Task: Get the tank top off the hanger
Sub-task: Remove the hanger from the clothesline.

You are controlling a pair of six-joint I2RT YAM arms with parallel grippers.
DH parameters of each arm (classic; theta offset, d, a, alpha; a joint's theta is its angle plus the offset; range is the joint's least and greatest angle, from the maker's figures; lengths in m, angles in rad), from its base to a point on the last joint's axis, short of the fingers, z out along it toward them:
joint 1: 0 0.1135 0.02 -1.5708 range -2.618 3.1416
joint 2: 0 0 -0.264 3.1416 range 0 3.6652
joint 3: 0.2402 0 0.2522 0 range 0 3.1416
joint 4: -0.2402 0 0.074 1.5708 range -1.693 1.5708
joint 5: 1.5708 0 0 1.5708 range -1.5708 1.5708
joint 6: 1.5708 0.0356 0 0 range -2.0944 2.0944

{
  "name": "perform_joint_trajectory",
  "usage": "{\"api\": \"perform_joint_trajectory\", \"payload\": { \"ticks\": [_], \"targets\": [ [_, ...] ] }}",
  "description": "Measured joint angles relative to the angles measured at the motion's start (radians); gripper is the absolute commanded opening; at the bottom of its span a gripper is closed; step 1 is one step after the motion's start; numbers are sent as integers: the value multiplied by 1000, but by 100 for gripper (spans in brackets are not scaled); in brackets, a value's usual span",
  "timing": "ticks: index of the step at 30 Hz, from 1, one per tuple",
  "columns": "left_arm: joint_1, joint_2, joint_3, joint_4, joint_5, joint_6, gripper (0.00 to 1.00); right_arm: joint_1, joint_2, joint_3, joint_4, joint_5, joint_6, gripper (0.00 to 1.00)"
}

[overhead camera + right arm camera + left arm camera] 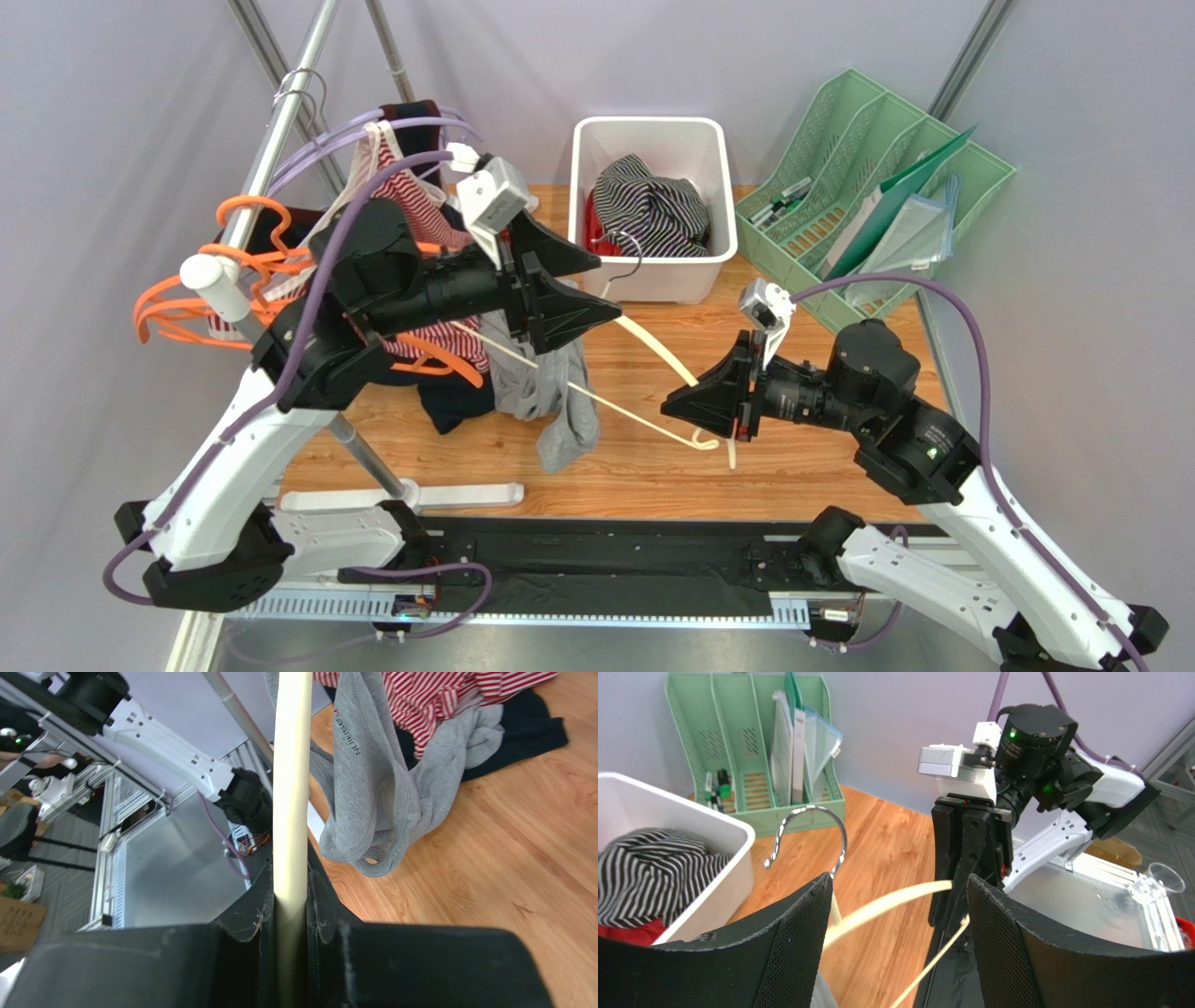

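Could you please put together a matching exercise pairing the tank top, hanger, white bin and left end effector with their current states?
1. tank top
2. hanger
3. white bin
4. left end effector

A. open
B. holds striped cloth
C. clamped in the right end effector
D. grey, drooping toward the table

Pairs: 1-D, 2-C, 3-B, 4-A

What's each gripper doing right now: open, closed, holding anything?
Left gripper: open, the hanger passes below its fingers, ungripped.
Right gripper: closed on the hanger.
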Motion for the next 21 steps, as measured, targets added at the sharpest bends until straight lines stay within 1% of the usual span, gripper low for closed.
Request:
{"api": "perform_joint_trajectory", "payload": {
  "ticks": [5,11,17,18,19,20,21],
  "targets": [
    [0,-74,11,1,-35,1,71,-1,-47,0,-18,106,3,0],
    [0,-104,11,-23,-90,14,75,-2,-112,12,-47,198,4,0],
    [0,-13,11,-53,-106,20,75,-3,-133,65,-51,219,4,0],
    [0,28,10,-60,-106,20,75,-3,-134,68,-50,220,4,0],
    [0,50,9,-66,-106,20,74,-3,-135,68,-51,220,4,0],
    [0,74,6,-74,-107,20,68,-3,-135,68,-51,219,4,0],
    [0,94,3,-80,-107,20,66,-3,-134,68,-52,219,4,0]
  ]
}}
